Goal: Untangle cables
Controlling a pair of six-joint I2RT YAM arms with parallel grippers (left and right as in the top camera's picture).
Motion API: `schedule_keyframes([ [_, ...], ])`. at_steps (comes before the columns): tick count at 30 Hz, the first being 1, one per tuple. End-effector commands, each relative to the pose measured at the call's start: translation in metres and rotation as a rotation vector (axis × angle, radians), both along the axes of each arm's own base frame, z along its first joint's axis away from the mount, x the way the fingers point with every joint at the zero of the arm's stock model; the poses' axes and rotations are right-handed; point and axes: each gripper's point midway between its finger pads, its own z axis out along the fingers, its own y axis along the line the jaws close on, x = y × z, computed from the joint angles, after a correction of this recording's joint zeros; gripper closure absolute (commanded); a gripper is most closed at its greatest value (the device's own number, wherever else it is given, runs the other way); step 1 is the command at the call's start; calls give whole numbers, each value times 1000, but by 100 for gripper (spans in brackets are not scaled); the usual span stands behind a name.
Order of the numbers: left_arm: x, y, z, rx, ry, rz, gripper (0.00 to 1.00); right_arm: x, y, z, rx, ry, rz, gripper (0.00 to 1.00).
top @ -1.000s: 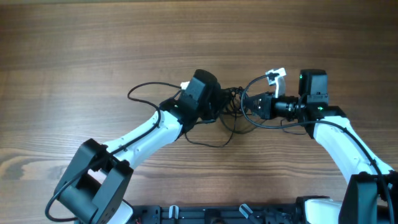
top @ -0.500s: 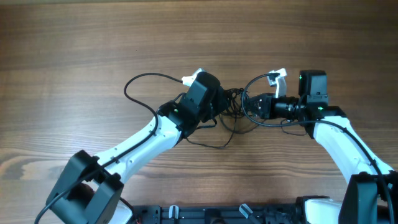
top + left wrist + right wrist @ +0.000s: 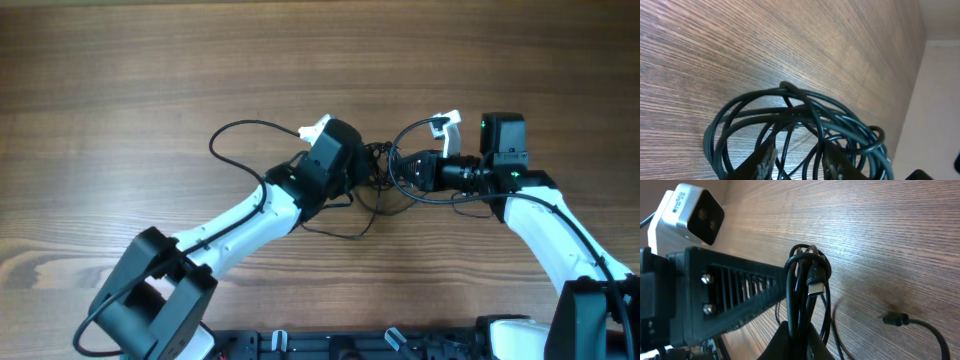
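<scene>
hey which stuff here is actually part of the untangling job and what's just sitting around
Part of the job:
- cables
- left gripper, open around cable loops
- right gripper, shut on a cable bunch

Just there:
- wooden table
- nothing else loose in view

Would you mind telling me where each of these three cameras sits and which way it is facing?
Overhead: fixed above the table, looking straight down; both arms show, the left gripper and right gripper meeting at the cables.
Left wrist: on the left arm, looking along its fingers at cable loops over the wood.
Right wrist: on the right arm, looking past its fingers at a gripped bundle of cords; the left arm's gripper and camera show at left.
Shared: all three see the cables and the wooden tabletop.
</scene>
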Motion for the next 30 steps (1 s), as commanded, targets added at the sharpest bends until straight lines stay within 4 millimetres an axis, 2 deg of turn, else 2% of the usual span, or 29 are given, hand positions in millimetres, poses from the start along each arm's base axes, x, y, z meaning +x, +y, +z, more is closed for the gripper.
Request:
schedule_keyframes([
  [1,3,-1,-16,31,1,1,67,-2,2,2,12,0,9,96],
  [2,4,-2,-20,31,1,1,68,-2,2,2,12,0,9,96],
  [3,4,-2,-23,37,8,1,75,-2,2,2,12,2,9,96],
  [4,1,1,-28,53,27,1,89,-3,2,2,12,3,9,96],
  [8,0,7,-33,71,47,8,96,-3,2,2,11,1,9,96],
  [10,0,6,-32,70,46,9,96,-3,2,2,11,2,10,96],
  [13,12,17,-21,46,27,40,96,-3,1,0,5,5,4,96],
  [14,18,31,-8,37,22,70,96,-2,0,-1,-6,7,-5,96],
  [16,31,65,44,-28,-49,84,96,-1,-1,-2,-10,7,-7,96],
  [19,41,98,100,-170,-121,101,96,0,-2,-3,-23,6,-16,96],
  [20,43,110,113,-213,-131,106,96,0,-2,-3,-22,6,-15,96],
  [21,45,121,120,-244,-132,109,96,0,-2,-3,-23,8,-16,96],
  [22,49,135,118,-252,-117,134,96,0,-2,-4,-22,9,-15,96],
  [24,50,177,91,-175,-20,275,96,-1,-2,-4,-23,12,-15,96],
  [26,42,197,70,-131,77,357,96,-1,-2,-4,-23,12,-15,96],
  [27,37,198,62,-124,121,370,85,-1,-2,-4,-23,11,-15,96],
  [28,36,195,60,-125,131,359,66,-1,-2,-4,-23,12,-15,96],
  [29,33,184,63,-145,127,309,55,-1,-2,-4,-23,12,-15,96],
  [30,32,167,73,-169,75,199,51,-1,-2,-4,-23,12,-15,96],
])
